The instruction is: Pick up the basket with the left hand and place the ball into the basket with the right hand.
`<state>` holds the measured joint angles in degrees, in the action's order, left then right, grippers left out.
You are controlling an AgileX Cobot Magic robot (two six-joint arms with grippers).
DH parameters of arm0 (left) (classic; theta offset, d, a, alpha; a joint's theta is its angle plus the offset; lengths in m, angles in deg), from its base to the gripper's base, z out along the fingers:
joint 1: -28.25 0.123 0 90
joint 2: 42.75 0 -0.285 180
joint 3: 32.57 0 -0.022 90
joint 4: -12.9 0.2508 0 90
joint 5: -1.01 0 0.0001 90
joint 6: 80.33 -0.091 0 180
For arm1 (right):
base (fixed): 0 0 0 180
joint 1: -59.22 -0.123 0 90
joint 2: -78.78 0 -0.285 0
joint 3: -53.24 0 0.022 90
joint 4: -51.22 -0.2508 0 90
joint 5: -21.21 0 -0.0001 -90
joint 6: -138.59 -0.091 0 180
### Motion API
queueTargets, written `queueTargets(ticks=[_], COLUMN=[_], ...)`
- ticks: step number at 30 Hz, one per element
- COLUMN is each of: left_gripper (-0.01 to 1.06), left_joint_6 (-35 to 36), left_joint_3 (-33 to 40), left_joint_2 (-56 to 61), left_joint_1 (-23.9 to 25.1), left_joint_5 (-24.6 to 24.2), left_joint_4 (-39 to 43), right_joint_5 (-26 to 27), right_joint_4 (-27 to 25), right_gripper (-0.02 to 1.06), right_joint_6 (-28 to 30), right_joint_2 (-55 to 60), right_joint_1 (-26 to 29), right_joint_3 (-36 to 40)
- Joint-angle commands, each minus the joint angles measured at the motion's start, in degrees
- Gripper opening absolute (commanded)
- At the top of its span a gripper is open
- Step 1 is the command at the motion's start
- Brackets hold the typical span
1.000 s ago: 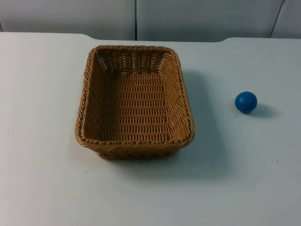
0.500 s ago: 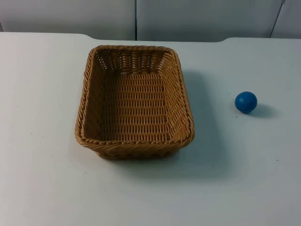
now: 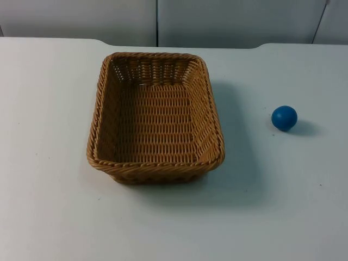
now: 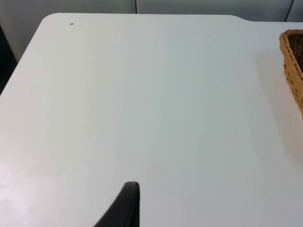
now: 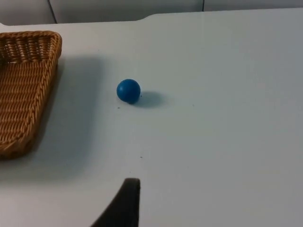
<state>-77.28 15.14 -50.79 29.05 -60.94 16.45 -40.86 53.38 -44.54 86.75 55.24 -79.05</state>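
A tan woven basket (image 3: 156, 165) stands on the white table a little left of the middle, with nothing inside it. To its right, well apart from it, a blue ball (image 3: 284, 118) rests on the table. My left gripper (image 4: 126, 204) hovers over bare table left of the basket, whose rim (image 4: 292, 61) is some way off. My right gripper (image 5: 127, 201) waits over the table on the near side of the ball (image 5: 128, 90), with the basket's wall (image 5: 28, 94) beyond it to the side. Neither gripper touches anything.
The table top (image 3: 49, 206) ends at a grey partition wall (image 3: 228, 22) behind the basket. Open table surface lies all around the basket and the ball.
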Motion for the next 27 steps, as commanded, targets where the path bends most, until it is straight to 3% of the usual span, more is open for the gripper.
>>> queueTargets(ticks=[1, 16, 21, 27], left_gripper=[1.05, 1.05, 1.05, 1.05], left_joint_6=[-1.3, -3.0, -7.5, -6.9], left_joint_3=[0.1, 0.1, -0.2, -5.9], left_joint_2=[0.3, 0.3, -1.5, -13.6], left_joint_1=[0.2, 0.2, 0.2, 0.2], left_joint_5=[0.1, 0.3, 0.7, 11.6], left_joint_4=[-1.4, -2.1, -3.5, -3.5], right_joint_5=[0.3, 0.3, 0.3, 0.3], right_joint_4=[0.5, 1.1, 1.1, 1.1], right_gripper=[1.04, 1.04, 1.04, 1.04], right_joint_6=[0.6, -0.6, -0.6, -0.6], right_joint_2=[-0.2, -0.2, -0.2, -0.2], right_joint_1=[-0.3, -0.7, -0.7, -0.7], right_joint_3=[0.3, 0.3, 0.3, 0.3])
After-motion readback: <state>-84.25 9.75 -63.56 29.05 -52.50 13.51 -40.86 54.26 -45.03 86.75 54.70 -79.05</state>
